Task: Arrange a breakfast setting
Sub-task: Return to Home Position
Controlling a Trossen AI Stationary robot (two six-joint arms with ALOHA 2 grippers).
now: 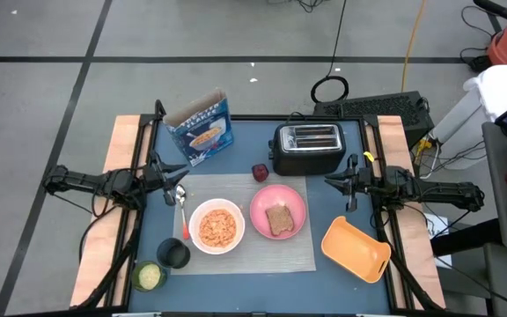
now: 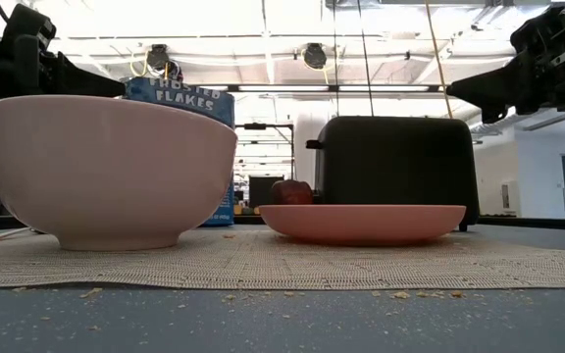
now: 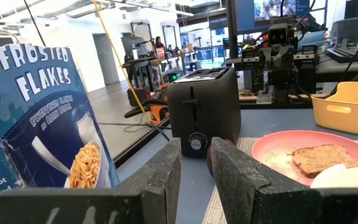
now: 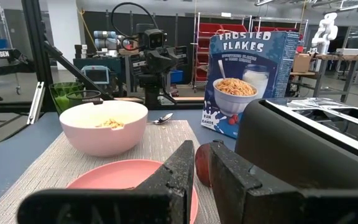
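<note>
The grey mat [image 1: 236, 255] lies mid-table. On it stand the white bowl [image 1: 217, 226], filled with orange cereal, and the pink plate [image 1: 262, 204] with the brown toast slice [image 1: 279, 219]. The metal spoon [image 1: 181, 202] lies on the mat's left edge. The small dark red fruit [image 1: 260, 173] sits on the table in front of the black toaster [image 1: 306, 147]. My left gripper [image 1: 170, 173] hovers left of the spoon, and its wrist view [image 3: 196, 155] shows the fingers nearly together and empty. My right gripper [image 1: 331, 182] hovers right of the plate, and it too is shut and empty in its wrist view [image 4: 201, 155].
A Frosted Flakes box [image 1: 201, 130] stands at the far left. The yellow-orange dish [image 1: 356, 249] lies at the near right. A black cup [image 1: 173, 254] and a green cup [image 1: 149, 276] stand at the near left. Crumbs lie on the table in front of the mat [image 2: 263, 294].
</note>
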